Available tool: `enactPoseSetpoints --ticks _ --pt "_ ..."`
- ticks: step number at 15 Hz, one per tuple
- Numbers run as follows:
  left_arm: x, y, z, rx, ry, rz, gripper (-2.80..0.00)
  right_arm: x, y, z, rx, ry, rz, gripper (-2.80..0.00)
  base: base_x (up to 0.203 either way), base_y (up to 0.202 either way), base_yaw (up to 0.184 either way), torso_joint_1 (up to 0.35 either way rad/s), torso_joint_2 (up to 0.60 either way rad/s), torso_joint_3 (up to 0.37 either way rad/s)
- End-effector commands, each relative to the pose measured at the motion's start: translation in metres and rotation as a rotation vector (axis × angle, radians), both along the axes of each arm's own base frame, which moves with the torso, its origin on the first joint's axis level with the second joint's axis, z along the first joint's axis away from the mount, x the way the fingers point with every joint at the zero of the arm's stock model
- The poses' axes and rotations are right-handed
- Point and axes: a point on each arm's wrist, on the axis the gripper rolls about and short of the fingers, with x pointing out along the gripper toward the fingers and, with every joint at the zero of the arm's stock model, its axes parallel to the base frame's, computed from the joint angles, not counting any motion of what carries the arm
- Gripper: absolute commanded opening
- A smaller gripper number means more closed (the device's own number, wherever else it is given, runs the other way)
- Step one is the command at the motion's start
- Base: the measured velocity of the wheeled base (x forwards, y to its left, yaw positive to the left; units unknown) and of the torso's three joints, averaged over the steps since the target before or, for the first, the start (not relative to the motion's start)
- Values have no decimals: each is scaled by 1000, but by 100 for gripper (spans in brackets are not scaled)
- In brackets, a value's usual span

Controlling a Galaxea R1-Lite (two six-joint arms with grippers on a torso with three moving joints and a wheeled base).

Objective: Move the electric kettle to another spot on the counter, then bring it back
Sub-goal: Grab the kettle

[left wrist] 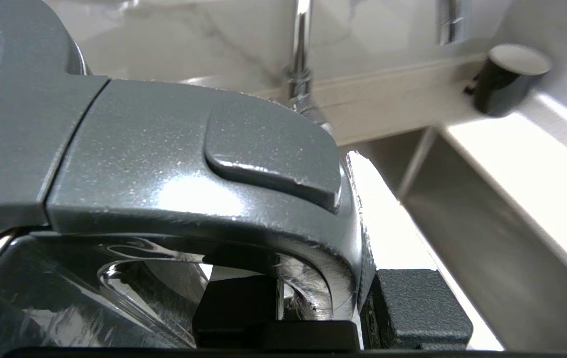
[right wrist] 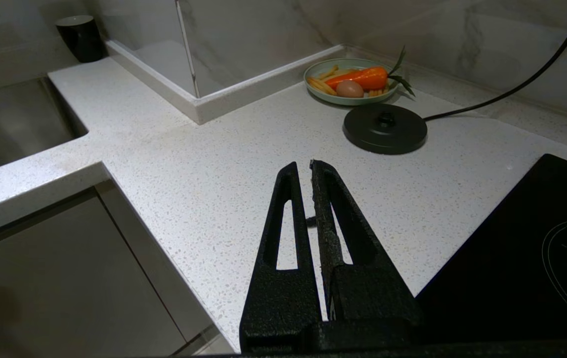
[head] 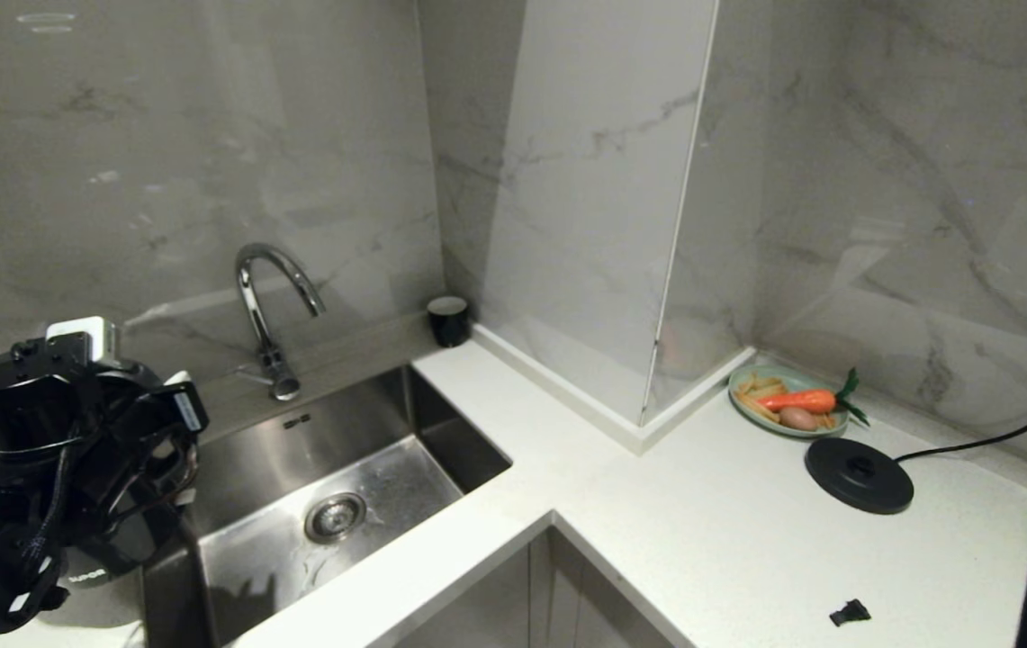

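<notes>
Head view: your left gripper [head: 72, 468] sits at the far left of the sink [head: 333, 486], its wrist and cables covering most of the electric kettle [head: 90, 569]. Only a dark curve of the body with pale lettering shows below the arm, on the strip of bench [head: 657, 540] left of the sink. The round kettle base [head: 859, 474] lies far across the sink on the other side, just beside the plate of vegetables [head: 788, 401]. That wide gap, sink in between, is what the return trip turns on, and the left arm is plainly the nearer one. You cannot read the jaws here.

Left wrist view: the kettle's loop handle [left wrist: 189, 169] fills the picture, arching upright, with its thumb button on top. The jaws are clamped on the handle, one finger [left wrist: 422, 308] against its outer side and the other inside the loop. The tap [left wrist: 300, 54] and a black mug [left wrist: 504, 74] stand beyond, past the sink.

Right wrist view: your right gripper [right wrist: 308, 171] hangs over the bench near the hob [right wrist: 526, 258], jaws pressed together on nothing. The base shows clearly ahead; the kettle does not appear.
</notes>
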Motion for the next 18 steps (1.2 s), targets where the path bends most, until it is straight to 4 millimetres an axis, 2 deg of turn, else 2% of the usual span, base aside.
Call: enactPoseSetpoints --ticks 1,18 --pt "-2 -5 6 1 -24 -14 -280 0 0 0 0 2 0 -280 0 0 0 0 0 0" --pt "-10 -45 13 1 -16 -153 -280 0 0 0 0 2 0 -280 0 0 0 0 0 0"
